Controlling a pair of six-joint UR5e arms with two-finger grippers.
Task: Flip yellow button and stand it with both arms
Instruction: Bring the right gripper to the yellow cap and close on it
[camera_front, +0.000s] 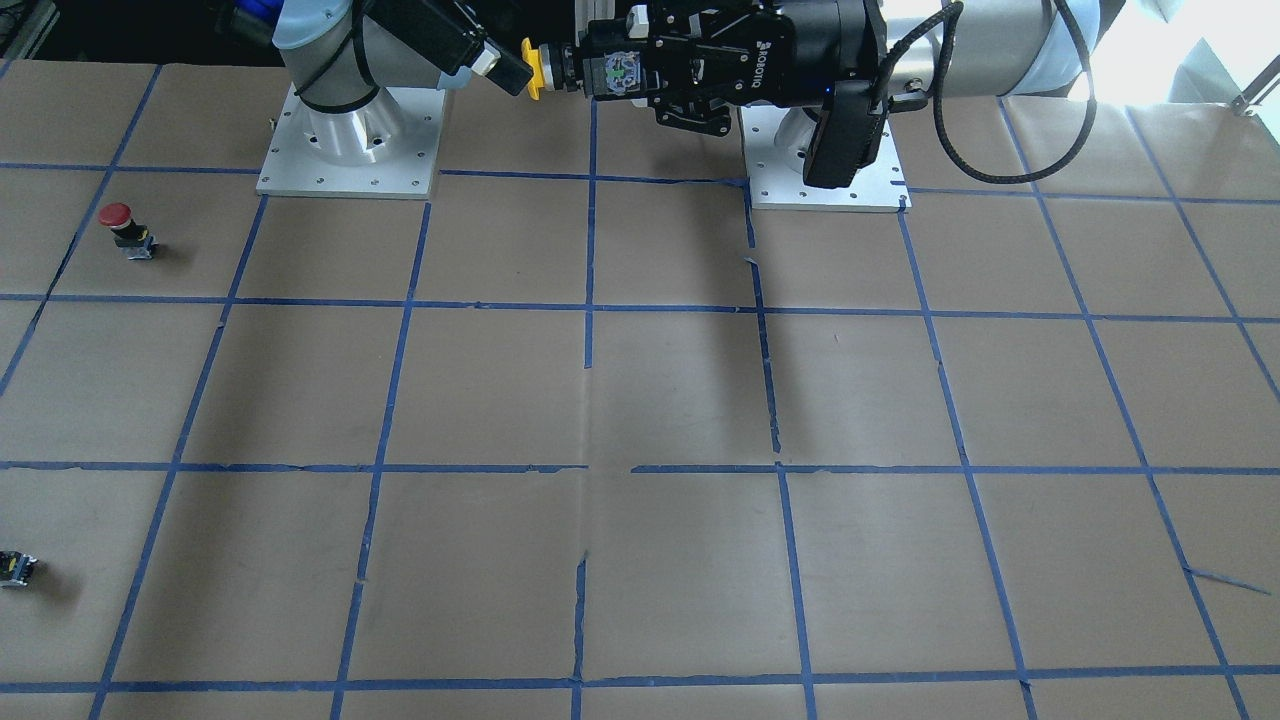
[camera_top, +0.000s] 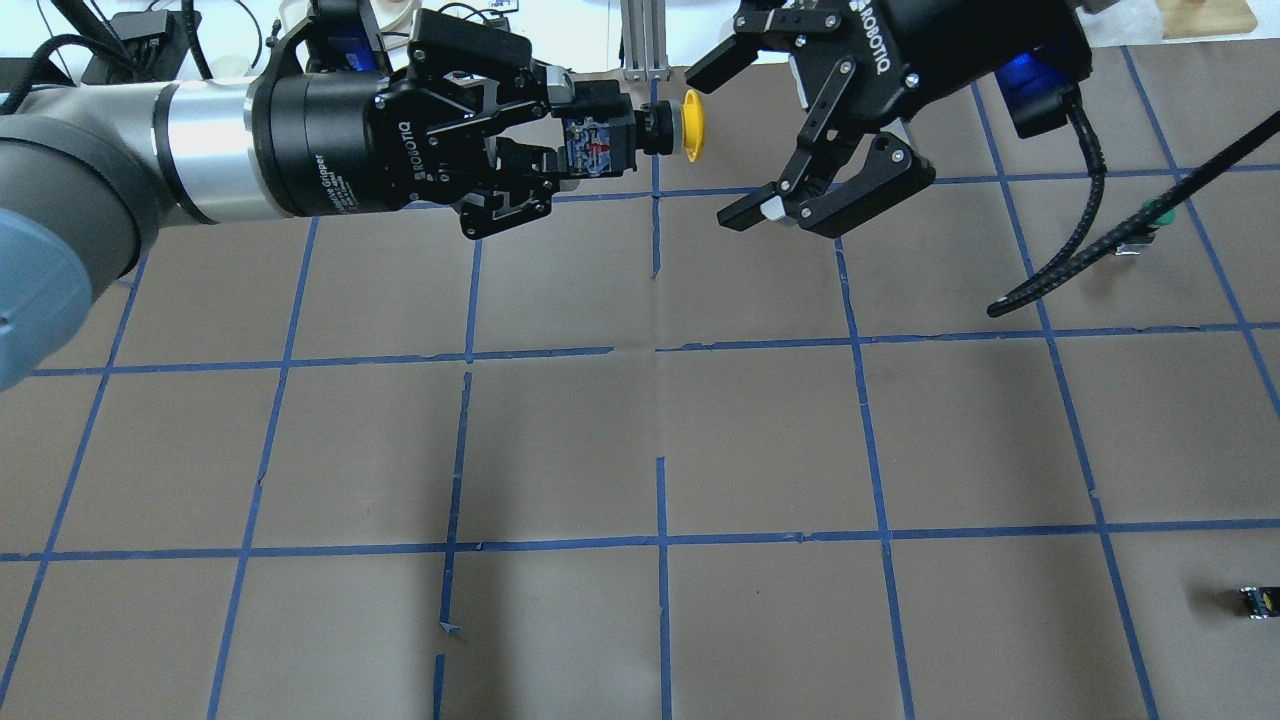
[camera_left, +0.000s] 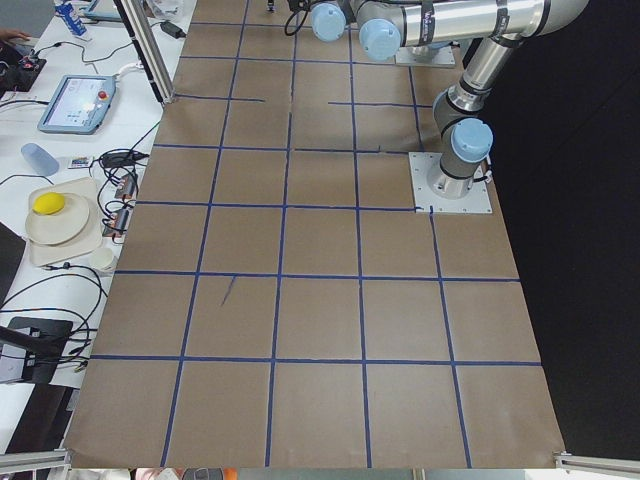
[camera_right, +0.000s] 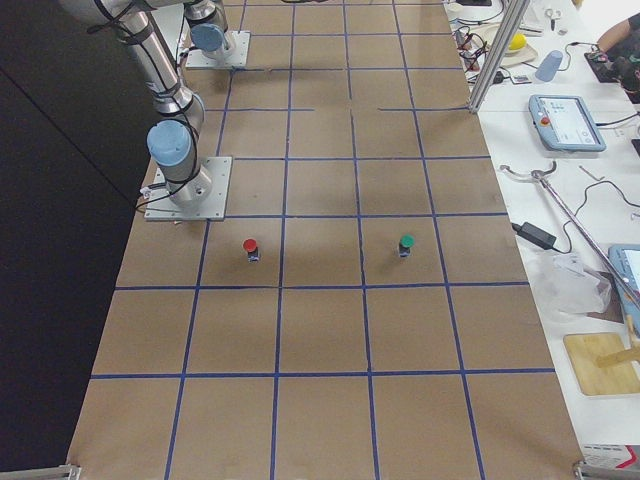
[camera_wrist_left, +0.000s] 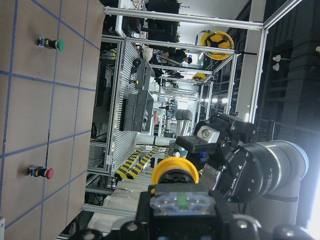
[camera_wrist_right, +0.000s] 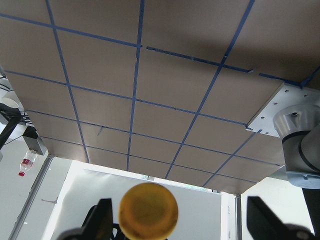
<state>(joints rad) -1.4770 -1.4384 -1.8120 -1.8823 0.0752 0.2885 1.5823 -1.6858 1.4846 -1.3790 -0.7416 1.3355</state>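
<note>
Grips the yellow button (camera_top: 668, 127) by its switch body in the clenched fingers (camera_top: 540, 160) of the left gripper (camera_top: 595, 140), aloft over the surface (camera_top: 760, 430), cap turned sideways toward the right gripper (camera_top: 720, 145), released and spread wide, just beside the cap yet apart.

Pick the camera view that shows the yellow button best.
The overhead exterior view: the yellow button shows side-on, cap and body, held by the left gripper. Front-facing shows it smaller; both wrist views mainly its cap; the side views miss it.
</note>
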